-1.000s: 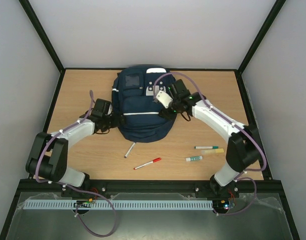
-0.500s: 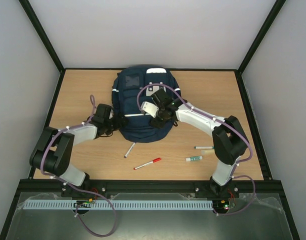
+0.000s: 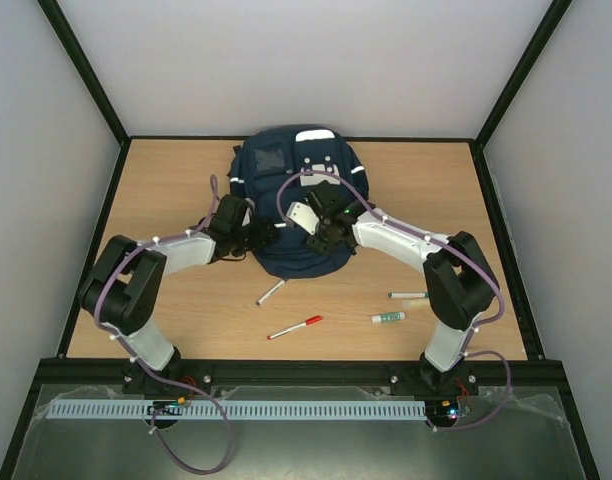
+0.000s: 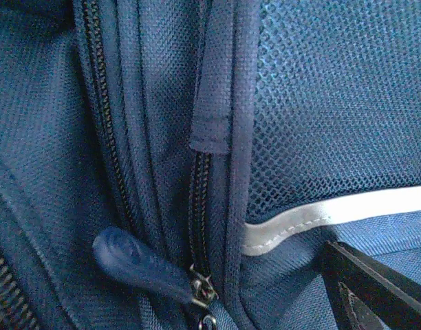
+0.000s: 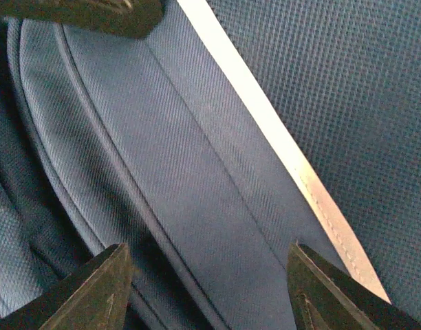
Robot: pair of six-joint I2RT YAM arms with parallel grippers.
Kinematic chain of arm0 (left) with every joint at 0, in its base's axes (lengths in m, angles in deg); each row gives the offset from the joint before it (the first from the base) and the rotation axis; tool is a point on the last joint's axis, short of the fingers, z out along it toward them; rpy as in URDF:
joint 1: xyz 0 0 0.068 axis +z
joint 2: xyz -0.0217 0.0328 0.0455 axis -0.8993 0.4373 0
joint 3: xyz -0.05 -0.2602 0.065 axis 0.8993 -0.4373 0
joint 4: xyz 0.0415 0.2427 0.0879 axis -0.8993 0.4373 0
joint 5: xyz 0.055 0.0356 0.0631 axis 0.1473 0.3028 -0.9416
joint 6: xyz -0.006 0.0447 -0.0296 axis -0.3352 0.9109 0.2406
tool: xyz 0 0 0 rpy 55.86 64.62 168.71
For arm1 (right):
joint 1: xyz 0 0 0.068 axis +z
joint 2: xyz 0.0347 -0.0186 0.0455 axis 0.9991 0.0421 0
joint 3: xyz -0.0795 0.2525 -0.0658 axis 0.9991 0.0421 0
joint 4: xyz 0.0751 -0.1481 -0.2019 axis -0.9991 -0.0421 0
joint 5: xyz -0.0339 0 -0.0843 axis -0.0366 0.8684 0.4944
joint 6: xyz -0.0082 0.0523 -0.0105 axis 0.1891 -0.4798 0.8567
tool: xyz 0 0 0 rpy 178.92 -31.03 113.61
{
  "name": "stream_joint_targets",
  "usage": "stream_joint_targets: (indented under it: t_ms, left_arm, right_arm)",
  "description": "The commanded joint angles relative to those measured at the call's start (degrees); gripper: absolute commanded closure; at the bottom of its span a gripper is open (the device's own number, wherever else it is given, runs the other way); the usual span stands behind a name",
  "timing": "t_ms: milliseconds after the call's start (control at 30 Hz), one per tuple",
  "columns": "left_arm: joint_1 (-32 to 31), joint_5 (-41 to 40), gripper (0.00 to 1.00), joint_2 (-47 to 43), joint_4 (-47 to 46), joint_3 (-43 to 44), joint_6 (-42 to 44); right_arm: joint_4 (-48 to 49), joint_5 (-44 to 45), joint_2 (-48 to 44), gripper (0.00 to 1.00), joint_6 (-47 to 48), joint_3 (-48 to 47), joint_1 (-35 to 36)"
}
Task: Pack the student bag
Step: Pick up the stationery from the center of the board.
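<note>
The table (image 3: 156, 190) is light brown wood with a black rim. Plain pale walls (image 3: 286, 60) stand on 3 sides of it.

The bag (image 3: 296, 165) is big and dark blue. It lies flat at the far middle of the table, close to the back wall. In front of it, on the bare wood, lie a white pen (image 3: 269, 292) and a red pen (image 3: 295, 327). More to the right lie a green-tipped pen (image 3: 413, 295) and a small glue stick (image 3: 388, 317).

The 2 arms reach in from both sides and meet at the near part of the bag.

The left gripper (image 3: 261, 233) is at the bag's left side. Its own camera shows only 1 black finger (image 4: 375, 285), low in the corner, beside a white stripe (image 4: 320, 214) and near a blue zip pull (image 4: 138, 265). I cannot tell if this gripper is wide or closed.

The right gripper (image 5: 207, 261) is over the near middle of the bag. Its 2 fingers stand well apart, with flat blue cloth showing between them. It holds nothing. I cannot tell if the tips touch the cloth.
</note>
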Motion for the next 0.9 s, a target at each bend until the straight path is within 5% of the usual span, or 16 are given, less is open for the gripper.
stream_joint_targets:
  t_ms: [0, 233, 400, 867]
  left_arm:
    - [-0.4, -4.7, 0.1, -5.7, 3.2, 1.1, 2.8]
    - [-0.2, -9.7, 0.07, -17.1, 12.8, -0.2, 7.0]
    - [1.5, -10.5, 0.05, -22.4, 17.8, -0.7, 8.4]
    - [11.2, -6.4, 0.01, -28.8, 20.0, -4.5, 9.1]
  right_arm:
    - [-2.9, -0.3, -5.4, 0.39, -1.3, 2.2, -0.2]
    - [-11.2, -18.1, -15.6, 0.42, 3.1, 6.4, 1.1]
    - [-12.1, -16.6, -15.7, 0.48, 4.7, 8.1, 8.3]
    - [-9.9, -11.5, 6.5, 0.53, 4.7, -4.7, 17.3]
